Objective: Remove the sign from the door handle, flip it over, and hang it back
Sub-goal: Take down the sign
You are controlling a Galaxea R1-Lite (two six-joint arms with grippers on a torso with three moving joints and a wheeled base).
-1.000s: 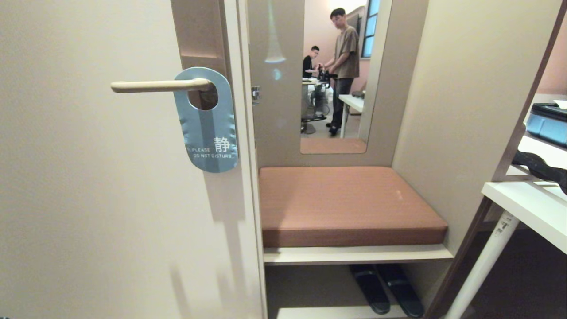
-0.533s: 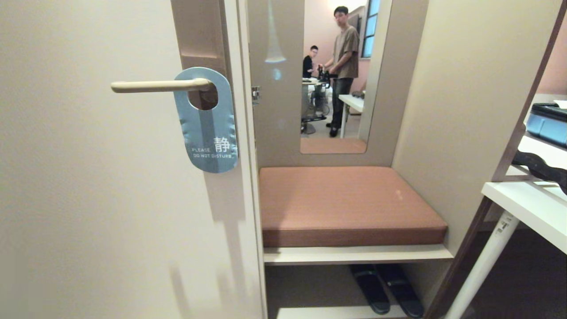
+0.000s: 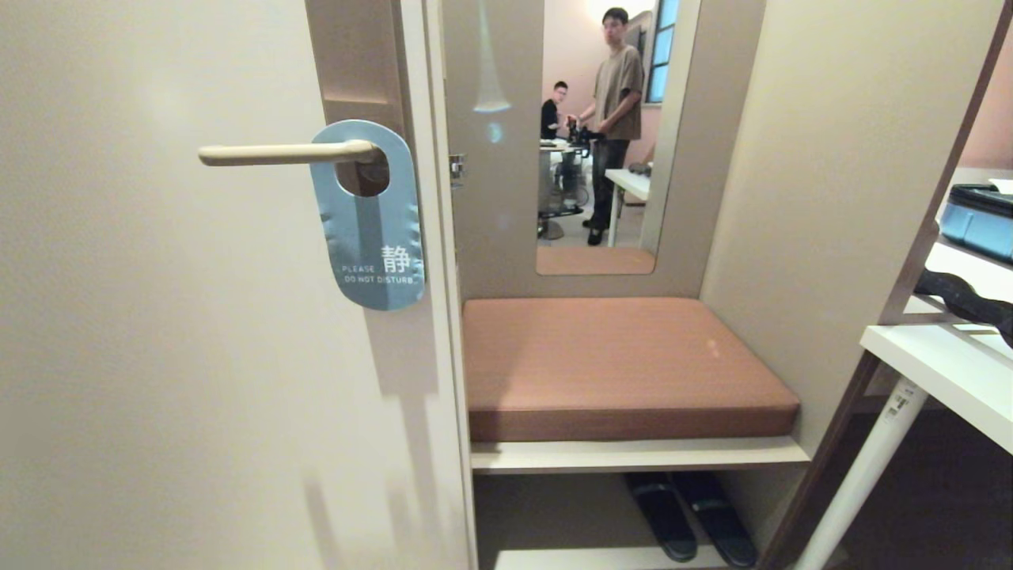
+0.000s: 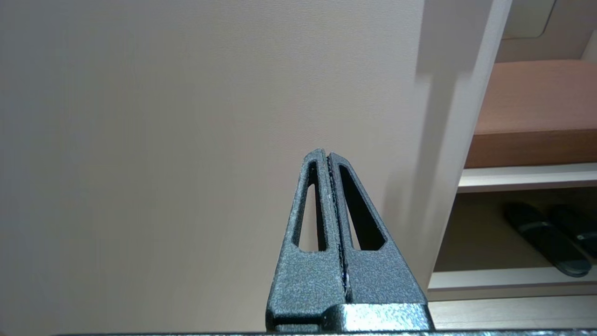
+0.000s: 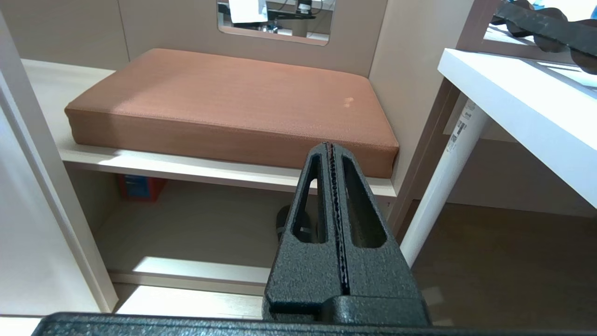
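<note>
One blue sign point(image 3: 369, 229), white lettering.

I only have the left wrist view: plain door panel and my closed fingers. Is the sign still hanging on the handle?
Observer: Yes. In the head view the sign hangs by its hole on the door handle.
Operator: Which face is out?
Observer: The blue one, reading PLEASE DO NOT DISTURB.
Operator: Where is the right hand?
Observer: The right hand is shut and empty, pointing at the brown cushion, well away from the door.
Operator: And my left hand?
Observer: The left hand, shut, does not show in the head view.
</note>
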